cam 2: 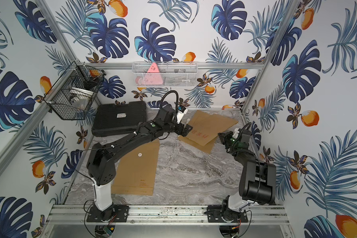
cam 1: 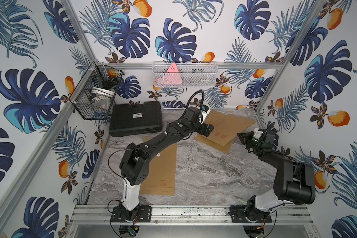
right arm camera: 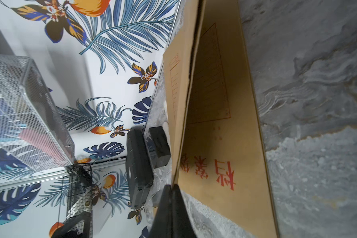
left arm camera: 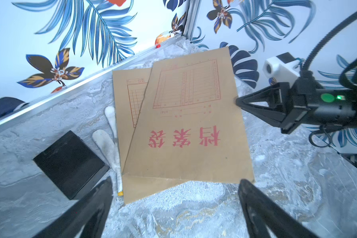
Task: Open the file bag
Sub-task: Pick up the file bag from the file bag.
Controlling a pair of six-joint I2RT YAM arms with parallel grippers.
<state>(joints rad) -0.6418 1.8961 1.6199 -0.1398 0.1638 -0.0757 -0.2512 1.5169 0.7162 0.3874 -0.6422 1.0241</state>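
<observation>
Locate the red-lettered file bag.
In both top views the file bag lies at the far right of the table, atop another bag, between the open left gripper and the right gripper.

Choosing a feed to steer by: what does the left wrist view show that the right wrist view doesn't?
Left wrist only: the left gripper, open near one end of the top bag. Right wrist only: the white basket, wire basket and black case. Both: the top bag, the lower bag, the black box, the table, and the right gripper, shut, tip at the top bag's edge.
</observation>
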